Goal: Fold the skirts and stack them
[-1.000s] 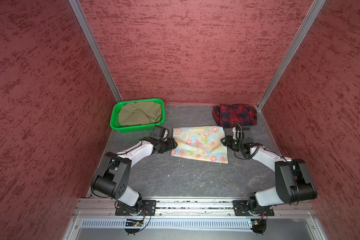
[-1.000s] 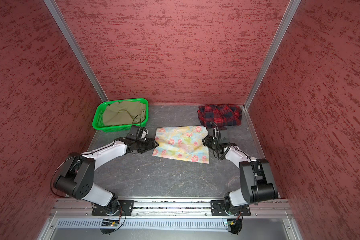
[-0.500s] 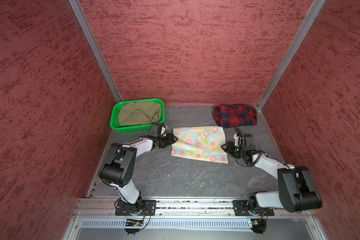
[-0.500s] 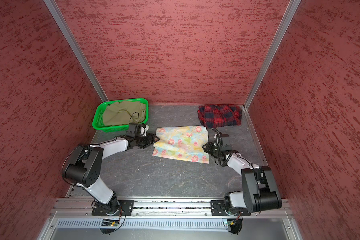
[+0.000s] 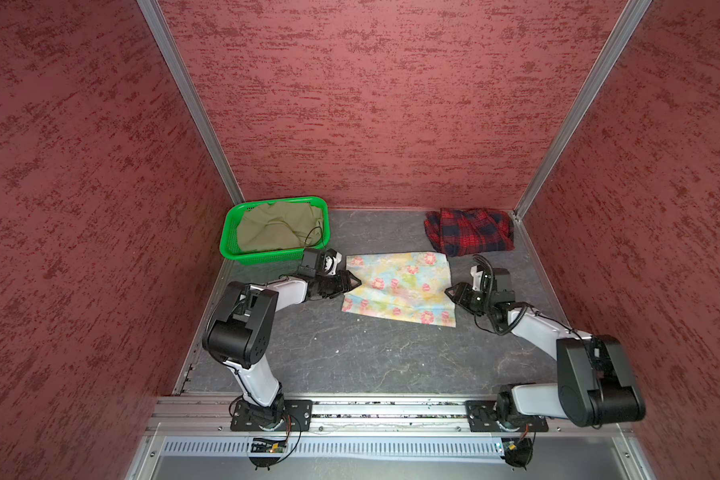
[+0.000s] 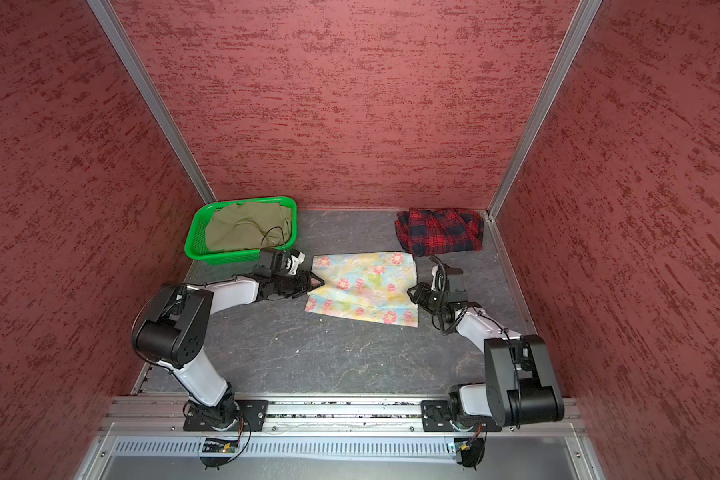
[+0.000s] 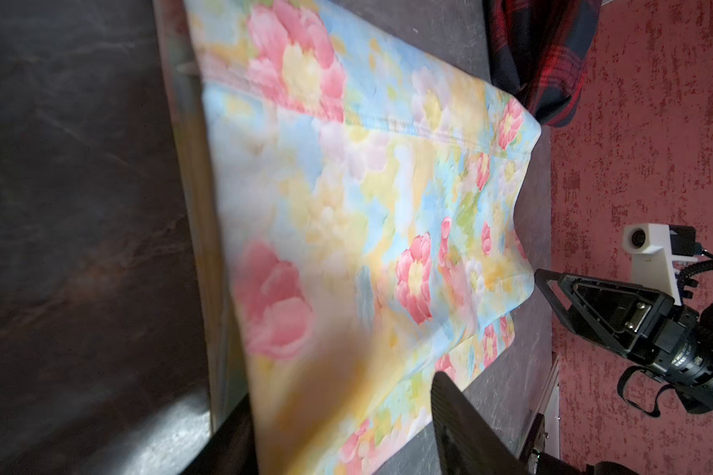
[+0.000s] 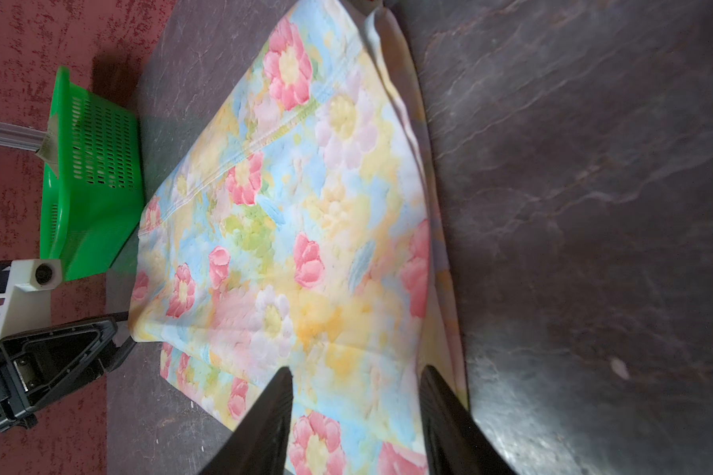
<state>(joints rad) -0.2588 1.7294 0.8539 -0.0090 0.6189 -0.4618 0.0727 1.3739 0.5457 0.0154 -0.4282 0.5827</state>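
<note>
floral skirt (image 5: pixel 398 289) flat mid-table, L gripper (image 5: pixel 355 282) at its left edge, jaws apart w/ cloth btw them, R gripper (image 5: pixel 450 291) at right edge, jaws apart astride hem, plaid skirt (image 5: pixel 468 230) bunched back-right corner, khaki skirt (image 5: pixel 277 228) in basket (image 5: pixel 267 258) back left

Soft, even light overall; wrist views blur the floral skirt (image 7: pixel 305 390) close up, glare on tabletop (image 8: pixel 532 419).
</note>
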